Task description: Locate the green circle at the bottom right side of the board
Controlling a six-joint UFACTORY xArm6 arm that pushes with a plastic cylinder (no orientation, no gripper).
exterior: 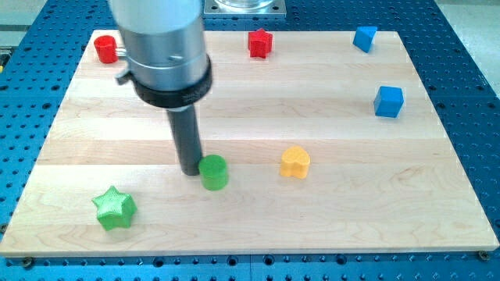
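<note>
The green circle [213, 172] is a short green cylinder standing on the wooden board [351, 195], left of the middle and toward the view's bottom. My tip [190, 171] rests on the board right at the circle's left side, touching it or nearly so. The dark rod rises from there to the wide grey arm body [160, 43] at the view's top left.
A green star [114, 208] lies at the bottom left. A yellow heart [294, 162] sits right of the circle. A red cylinder [105, 48] and a red star [259, 42] lie along the top. Two blue blocks [364, 38] [388, 101] are at the top right.
</note>
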